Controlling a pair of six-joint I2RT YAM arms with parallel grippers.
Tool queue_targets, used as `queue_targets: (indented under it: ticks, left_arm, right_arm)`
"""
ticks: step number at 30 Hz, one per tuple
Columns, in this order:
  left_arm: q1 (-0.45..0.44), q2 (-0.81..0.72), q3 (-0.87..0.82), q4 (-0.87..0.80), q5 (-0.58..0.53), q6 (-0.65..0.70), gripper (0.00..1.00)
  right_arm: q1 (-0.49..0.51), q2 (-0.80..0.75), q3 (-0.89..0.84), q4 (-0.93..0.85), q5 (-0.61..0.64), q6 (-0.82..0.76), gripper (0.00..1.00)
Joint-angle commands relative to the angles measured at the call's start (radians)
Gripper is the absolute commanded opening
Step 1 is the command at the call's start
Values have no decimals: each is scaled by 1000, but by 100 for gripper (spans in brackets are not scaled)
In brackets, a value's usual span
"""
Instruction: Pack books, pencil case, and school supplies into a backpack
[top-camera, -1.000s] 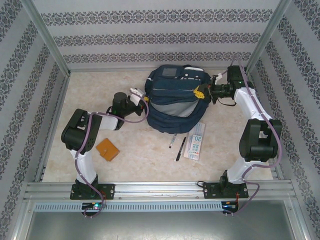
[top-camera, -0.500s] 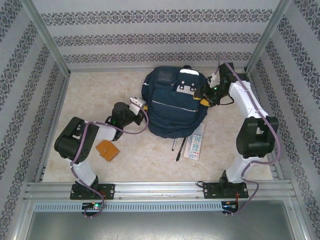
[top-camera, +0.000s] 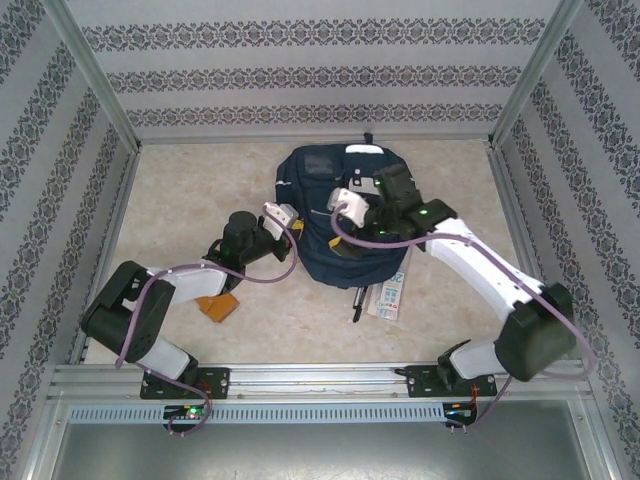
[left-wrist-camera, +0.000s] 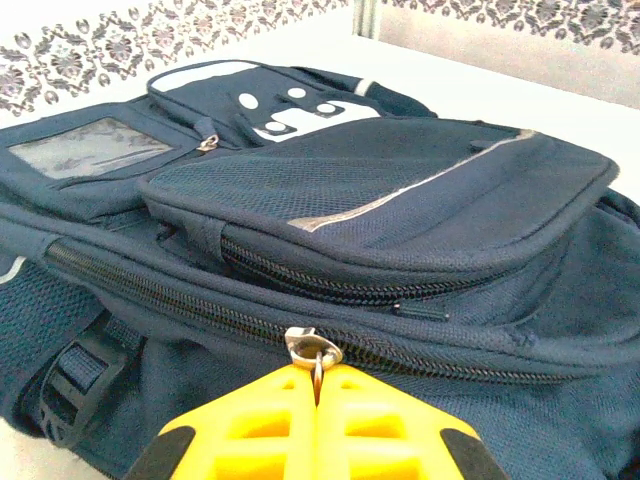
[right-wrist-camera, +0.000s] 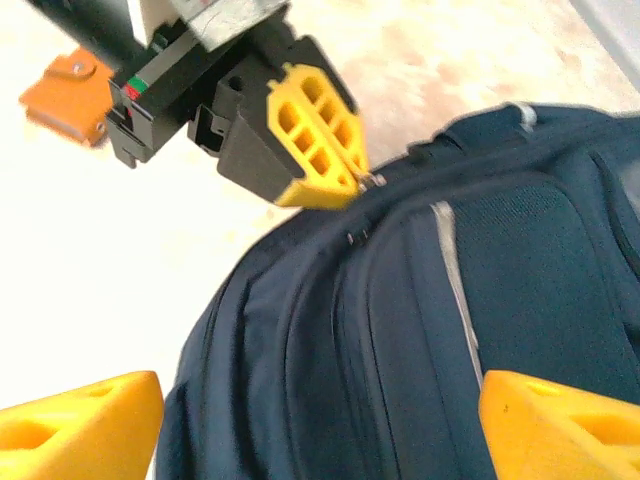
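Observation:
The navy backpack (top-camera: 340, 180) lies flat at the table's middle, its front pocket up. My left gripper (top-camera: 293, 230) is at its left side, shut on the metal zipper pull (left-wrist-camera: 318, 352) of the main zipper; the yellow fingers (left-wrist-camera: 250, 420) meet around the pull. My right gripper (top-camera: 345, 222) hovers over the backpack (right-wrist-camera: 400, 330) with its jaws wide open and nothing between them. The orange-brown booklet (top-camera: 215, 305) lies by the left forearm. The pencil case (top-camera: 392, 290) and a black pen (top-camera: 356, 302) lie just in front of the backpack. The navy book is out of view.
Patterned walls and metal posts (top-camera: 95, 90) enclose the table on three sides. A metal rail (top-camera: 320, 380) runs along the near edge. Bare tabletop (top-camera: 190, 180) lies left of the backpack, and more to its right.
My right gripper let go of the backpack's right side, opened and swung over its middle. The backpack settled flatter and shifted left. My left arm lowered, still shut on the zipper pull.

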Motion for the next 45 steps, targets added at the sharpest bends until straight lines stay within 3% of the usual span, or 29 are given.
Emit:
queue_targets:
  ticks: [1, 7, 10, 15, 17, 18, 19, 26, 32, 39, 41, 43, 44, 45]
  left_arm:
    - [-25, -55, -2, -8, 44, -16, 0]
    - [-61, -58, -12, 0, 43, -29, 0]
    - [-67, -55, -14, 2, 40, -30, 0]
    - [-68, -68, -29, -1, 12, -27, 0]
    - [-67, -76, -30, -20, -17, -17, 0]
    - [-66, -80, -28, -35, -41, -17, 0]
    - [-58, -83, -27, -48, -60, -22, 0]
    - [63, -41, 19, -114, -141, -56, 0]
    - [153, 49, 112, -133, -168, -101, 0]
    - [247, 173, 276, -334, -250, -215, 0]
    - [253, 192, 329, -436, -300, -248, 7]
    - [260, 218, 425, -611, -341, -288, 25]
    - [265, 230, 467, -681, -328, -280, 35]
    - [266, 240, 514, -749, -306, -258, 44]
  right_arm:
    - [33, 77, -10, 96, 50, -186, 89]
    - [40, 144, -18, 137, 116, -119, 90]
    - [45, 156, -17, 134, 135, -116, 79]
    - [61, 153, -18, 130, 203, -167, 31]
    - [69, 140, -30, 131, 226, -197, 17]
    - [74, 130, -37, 135, 236, -218, 4]
    - [77, 119, -44, 136, 241, -230, 0]
    - [86, 15, -126, 211, 218, -318, 0]
    - [99, -23, -150, 170, 103, -374, 0]
    - [129, -10, -164, 162, 118, -380, 0]
    - [129, -8, -159, 182, 117, -353, 0]
    - [128, -3, -159, 241, 113, -269, 0]
    - [129, 0, -160, 271, 111, -217, 12]
    - [129, 2, -159, 312, 114, -146, 32]
